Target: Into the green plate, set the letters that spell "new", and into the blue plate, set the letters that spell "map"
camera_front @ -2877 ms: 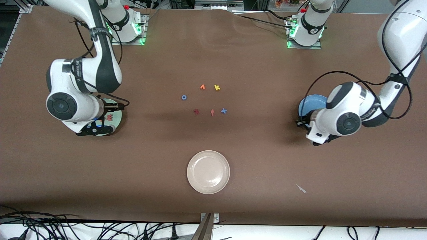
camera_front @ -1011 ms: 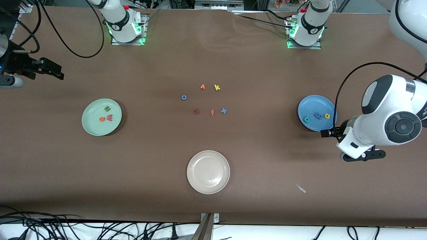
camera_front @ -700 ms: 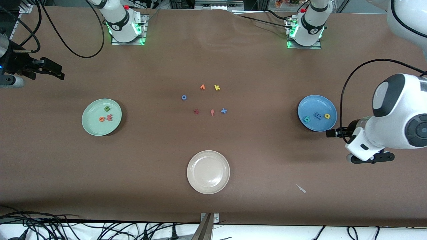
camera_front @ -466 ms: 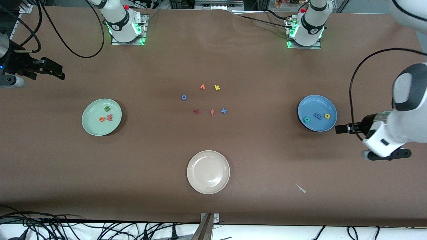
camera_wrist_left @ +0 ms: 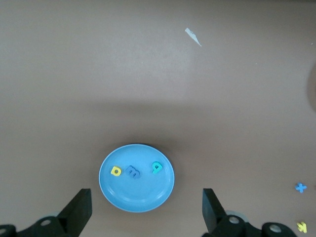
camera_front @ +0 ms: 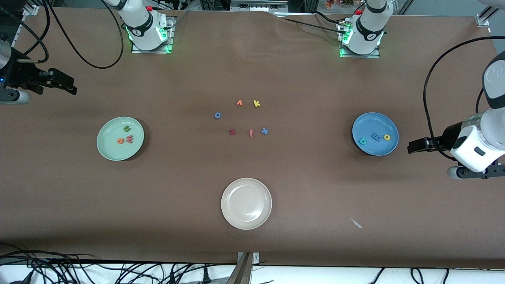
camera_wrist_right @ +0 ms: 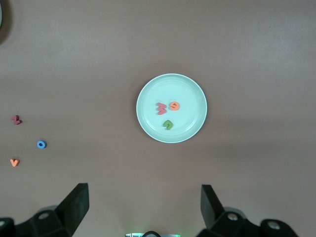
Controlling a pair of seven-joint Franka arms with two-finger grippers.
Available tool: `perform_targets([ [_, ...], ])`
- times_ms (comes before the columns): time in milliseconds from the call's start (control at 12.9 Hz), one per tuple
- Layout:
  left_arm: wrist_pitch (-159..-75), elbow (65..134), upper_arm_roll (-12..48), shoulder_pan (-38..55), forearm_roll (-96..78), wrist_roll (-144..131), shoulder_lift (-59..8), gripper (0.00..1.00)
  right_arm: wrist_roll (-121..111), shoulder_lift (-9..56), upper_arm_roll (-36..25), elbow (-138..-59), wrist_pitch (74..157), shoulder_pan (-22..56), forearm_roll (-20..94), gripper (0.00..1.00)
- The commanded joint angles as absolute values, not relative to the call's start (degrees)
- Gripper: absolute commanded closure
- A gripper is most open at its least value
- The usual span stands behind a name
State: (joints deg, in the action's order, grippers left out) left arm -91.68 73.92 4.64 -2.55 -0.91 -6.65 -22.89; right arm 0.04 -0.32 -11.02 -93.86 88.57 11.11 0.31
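Fingers of the left gripper [camera_wrist_left: 144, 217] and right gripper [camera_wrist_right: 143, 212] both spread wide, holding and touching nothing.

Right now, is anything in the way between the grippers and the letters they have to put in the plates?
Nothing visible is. The n, e and w letters already lie in the green plate, and the m, a and p letters lie in the blue plate. The left gripper and right gripper are open and hold nothing.

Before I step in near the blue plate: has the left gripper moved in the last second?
Yes. The left gripper has swung away from the blue plate, toward the table's edge.
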Motion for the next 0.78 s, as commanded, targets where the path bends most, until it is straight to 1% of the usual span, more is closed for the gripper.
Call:
perform_targets([
  [0,-100.5,89.0,3.6,-2.9,-2.6,-4.1,-13.5,0.01,-0.3,0.3,-11.2,-92.5,88.1,11.1,1.3,0.0],
  [155,-100.8,88.5,4.0,-4.3,-3.1,-0.7,-13.4,0.01,-0.4,0.3,-11.2,-92.5,88.1,11.0,1.3,0.0],
  [700,-100.4,88.5,3.9,-4.3,-2.6,-0.4,-13.9,0.0,-0.5,0.3,-11.3,-92.7,88.1,11.0,1.3,0.0],
])
